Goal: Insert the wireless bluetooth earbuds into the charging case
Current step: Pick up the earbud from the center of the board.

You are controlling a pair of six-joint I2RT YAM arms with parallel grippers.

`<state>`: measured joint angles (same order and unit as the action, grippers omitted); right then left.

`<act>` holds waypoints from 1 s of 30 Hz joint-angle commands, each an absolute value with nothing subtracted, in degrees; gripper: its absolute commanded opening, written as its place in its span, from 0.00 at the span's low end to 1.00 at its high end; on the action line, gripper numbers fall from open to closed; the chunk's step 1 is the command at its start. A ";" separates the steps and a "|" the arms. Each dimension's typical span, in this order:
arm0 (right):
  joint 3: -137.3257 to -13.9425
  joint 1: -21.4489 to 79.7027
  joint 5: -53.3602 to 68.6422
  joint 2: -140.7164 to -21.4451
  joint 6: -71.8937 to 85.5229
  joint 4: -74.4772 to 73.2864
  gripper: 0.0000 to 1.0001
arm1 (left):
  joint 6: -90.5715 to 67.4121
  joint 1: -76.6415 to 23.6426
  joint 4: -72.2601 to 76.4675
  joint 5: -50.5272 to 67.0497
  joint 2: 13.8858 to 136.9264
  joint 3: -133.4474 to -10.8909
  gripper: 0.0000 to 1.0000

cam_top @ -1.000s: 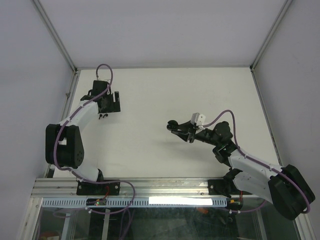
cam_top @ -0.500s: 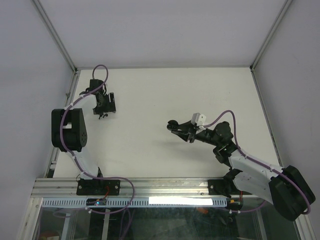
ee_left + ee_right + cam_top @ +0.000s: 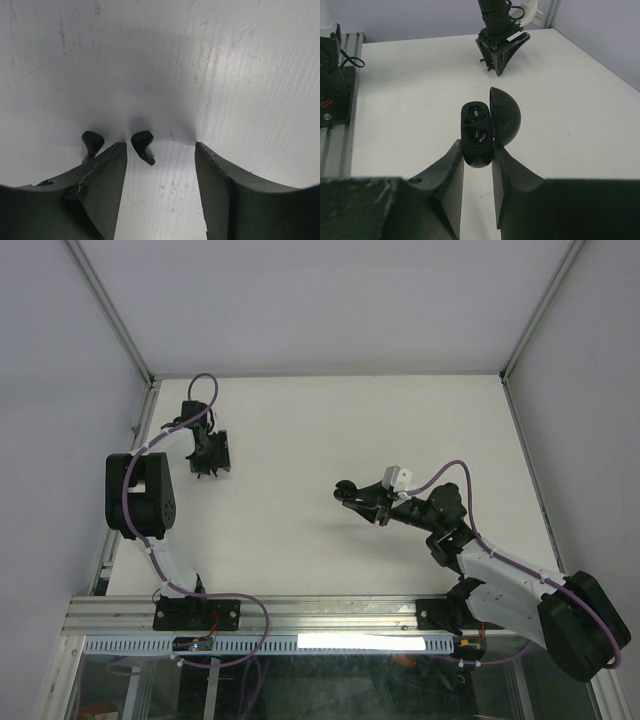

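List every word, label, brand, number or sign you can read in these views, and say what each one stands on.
No text can be read in any view.
charging case: black, no marking shows on its shell or open lid.
earbuds: plain black, no print.
table: only scratches and scuffs.
small part on the front rail: too small to tell whether it carries writing.

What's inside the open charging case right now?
The charging case, clamped in the right gripper, shows only dark glossy wells; no earbud seems seated, though its lower end is hidden by the fingers. Two black earbuds lie on the table.
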<state>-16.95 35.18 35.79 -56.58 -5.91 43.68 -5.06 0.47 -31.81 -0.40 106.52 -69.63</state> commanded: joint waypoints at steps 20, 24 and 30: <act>-17.67 35.46 35.88 -55.91 -6.11 45.45 0.00 | -8.02 0.44 -36.91 -3.83 111.43 -77.25 0.39; -17.67 35.42 35.85 -55.77 -6.15 45.30 0.00 | -7.96 -0.21 -37.93 -5.27 112.02 -77.38 0.35; -17.71 35.47 35.86 -55.51 -6.24 45.07 0.00 | -8.07 -1.32 -39.60 -8.32 113.86 -78.05 0.32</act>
<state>-16.95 35.18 35.79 -56.58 -5.93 43.35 -7.25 -0.12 -38.22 -5.10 111.61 -76.86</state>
